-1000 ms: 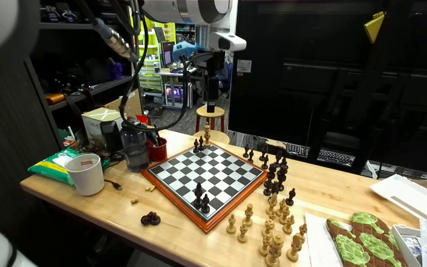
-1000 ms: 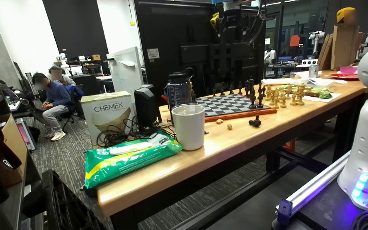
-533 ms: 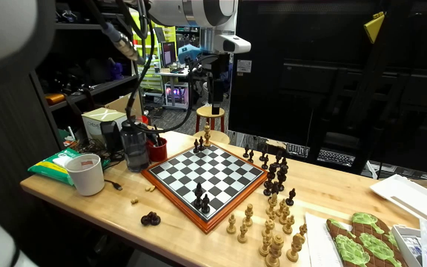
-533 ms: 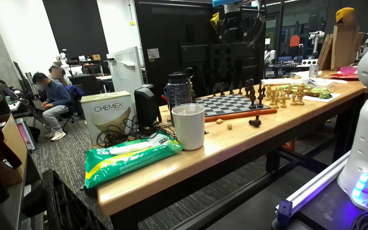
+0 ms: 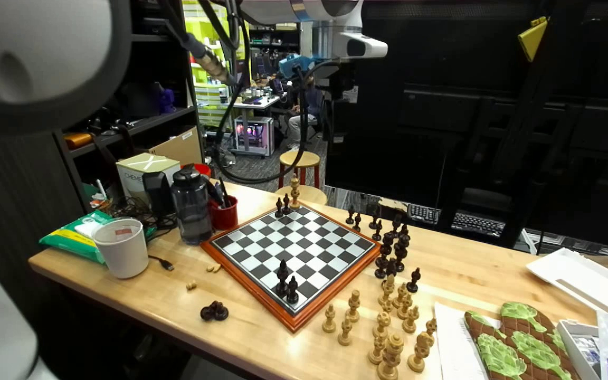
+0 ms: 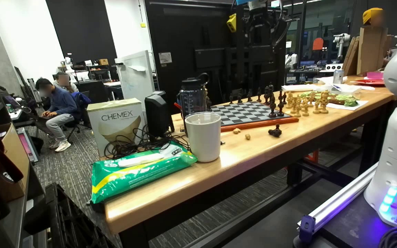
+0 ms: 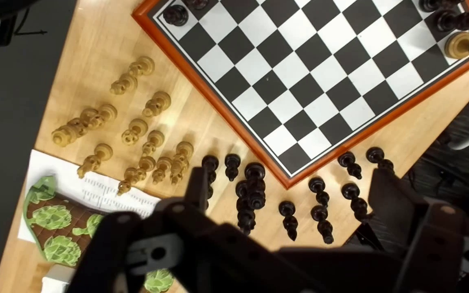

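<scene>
Gripper [image 7: 291,195] just swung sideways, fingers [image 7: 397,207] spread wide, one chessboard [image 5: 297,244] below on the table [image 5: 467,264] — four dark pieces [image 5: 282,281], one light piece [image 5: 294,192] standing on it — one box [image 6: 115,120] reading "CHEMEX"

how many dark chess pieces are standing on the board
4. In an exterior view, a taller dark piece and a shorter dark piece stand by the near corner of the board; one small dark piece and another small dark piece by the far corner. None looks hidden.
</scene>
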Controlling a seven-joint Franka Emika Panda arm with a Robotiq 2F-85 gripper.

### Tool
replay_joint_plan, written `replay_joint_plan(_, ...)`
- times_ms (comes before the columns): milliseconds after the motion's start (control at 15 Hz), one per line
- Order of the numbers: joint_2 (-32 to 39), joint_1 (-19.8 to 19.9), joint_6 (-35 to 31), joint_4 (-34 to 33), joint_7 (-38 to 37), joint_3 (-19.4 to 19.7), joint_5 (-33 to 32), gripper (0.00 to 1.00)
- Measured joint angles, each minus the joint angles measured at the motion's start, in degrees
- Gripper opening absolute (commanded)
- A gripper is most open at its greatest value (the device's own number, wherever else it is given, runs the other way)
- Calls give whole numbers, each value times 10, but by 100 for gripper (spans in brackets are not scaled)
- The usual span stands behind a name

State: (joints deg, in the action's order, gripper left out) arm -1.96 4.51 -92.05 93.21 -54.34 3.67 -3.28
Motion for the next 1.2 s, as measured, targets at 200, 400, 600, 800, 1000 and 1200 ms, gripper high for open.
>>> replay_joint_plan(200,21,5,22,-38,18,13,-4,100)
replay_joint_plan(400,47,16,41,-79,46,28,-3,100)
replay_joint_plan(600,80,32,60,-124,79,47,6,100)
replay_joint_plan(800,118,48,83,-175,108,62,17,100)
replay_joint_plan(1000,151,59,110,-225,126,72,22,100)
replay_joint_plan(1200,177,68,130,-269,136,76,23,100)
